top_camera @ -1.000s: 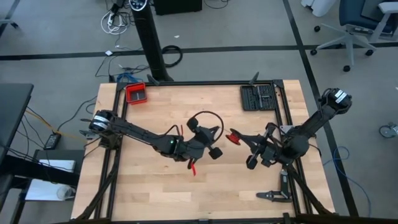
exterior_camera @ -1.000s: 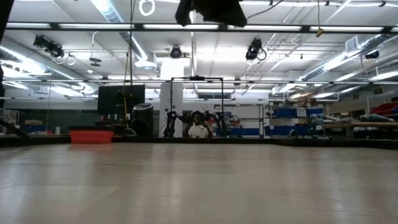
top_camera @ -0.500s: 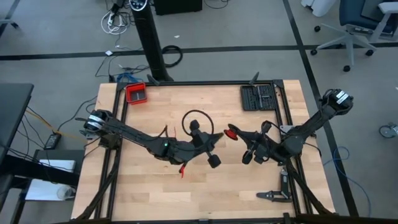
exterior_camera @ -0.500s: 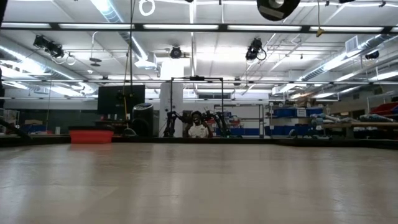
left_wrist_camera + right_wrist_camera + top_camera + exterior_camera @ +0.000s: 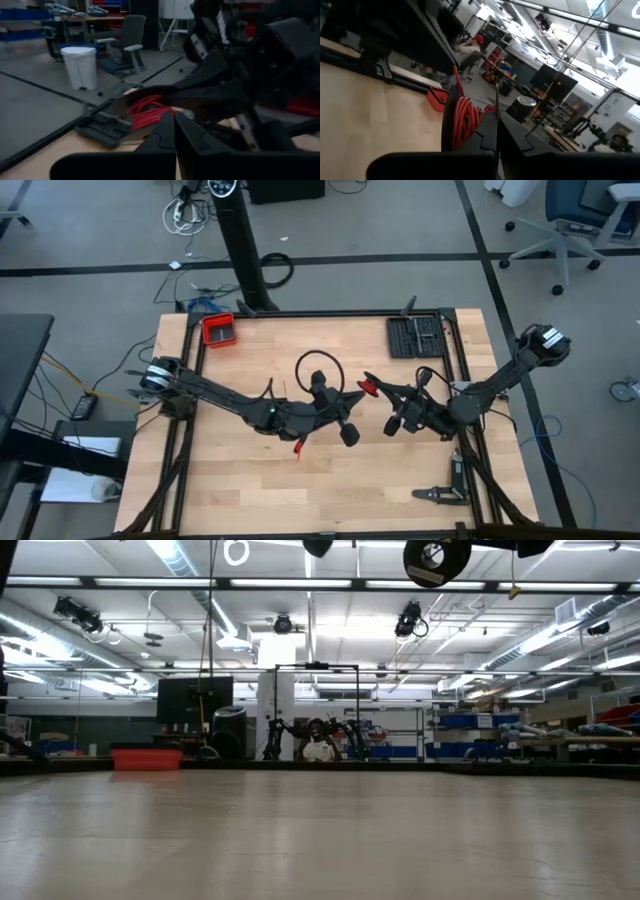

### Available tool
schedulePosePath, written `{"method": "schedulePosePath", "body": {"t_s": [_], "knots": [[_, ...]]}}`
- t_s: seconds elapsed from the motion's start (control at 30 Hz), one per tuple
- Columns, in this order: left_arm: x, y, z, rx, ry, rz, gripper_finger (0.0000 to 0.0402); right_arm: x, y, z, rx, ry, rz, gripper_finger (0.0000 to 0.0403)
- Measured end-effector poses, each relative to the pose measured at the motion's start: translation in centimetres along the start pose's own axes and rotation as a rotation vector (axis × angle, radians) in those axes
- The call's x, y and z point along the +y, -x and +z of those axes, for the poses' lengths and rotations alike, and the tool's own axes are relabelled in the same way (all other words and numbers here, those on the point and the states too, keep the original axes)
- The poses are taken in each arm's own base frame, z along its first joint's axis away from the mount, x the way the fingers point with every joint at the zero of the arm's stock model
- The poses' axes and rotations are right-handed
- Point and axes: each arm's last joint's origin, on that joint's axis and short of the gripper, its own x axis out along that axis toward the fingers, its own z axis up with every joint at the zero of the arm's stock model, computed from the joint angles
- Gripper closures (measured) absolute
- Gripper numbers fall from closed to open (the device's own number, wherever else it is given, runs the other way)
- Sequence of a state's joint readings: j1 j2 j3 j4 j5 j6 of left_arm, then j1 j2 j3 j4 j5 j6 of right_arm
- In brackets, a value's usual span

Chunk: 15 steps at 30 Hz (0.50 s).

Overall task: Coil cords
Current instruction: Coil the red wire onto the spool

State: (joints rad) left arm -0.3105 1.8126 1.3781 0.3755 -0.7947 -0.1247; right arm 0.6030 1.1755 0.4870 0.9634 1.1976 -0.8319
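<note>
Two dark arms are being seen from above, reaching toward each other over the middle of a wooden table [image 5: 250,490]; both are raised well clear of its surface, since only their undersides are showing at the top edge of the level view. The left gripper [image 5: 348,435] is being kept with its fingers pressed together, and a strand of the red cord is running to their tips. A black cable loop [image 5: 314,366] is showing just beside the left arm's wrist; whether it is lying on the table cannot be told. The right gripper [image 5: 368,387] is being held clamped on the rim of a black spool, with the red cord [image 5: 369,388] wound on it; the same spool is showing in both wrist views [image 5: 465,122]. Judging by this, most of the coiling is already done, and what is left is winding on the rest of the cord. A small red tray [image 5: 218,330] is sitting at the table's far left corner, and a black tool case [image 5: 414,336] at the far right.
</note>
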Motion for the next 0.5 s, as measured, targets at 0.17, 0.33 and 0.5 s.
{"method": "schedulePosePath", "body": {"t_s": [0.17,0.33,0.5], "knots": [[-0.17,-1.06,-0.67,-0.042,0.053,-0.037,0.0401,0.16,-0.2,-0.18,-0.01,0.011,0.022,0.0402],[-0.3,-1.13,-0.47,-0.087,0.025,-0.03,0.0401,0.23,-0.33,-0.41,0.012,0.018,0.014,0.0402],[-0.58,-0.86,-0.23,-0.111,0.011,-0.038,0.0401,0.28,-0.35,-0.45,0.013,0.015,0.017,0.0402]]}}
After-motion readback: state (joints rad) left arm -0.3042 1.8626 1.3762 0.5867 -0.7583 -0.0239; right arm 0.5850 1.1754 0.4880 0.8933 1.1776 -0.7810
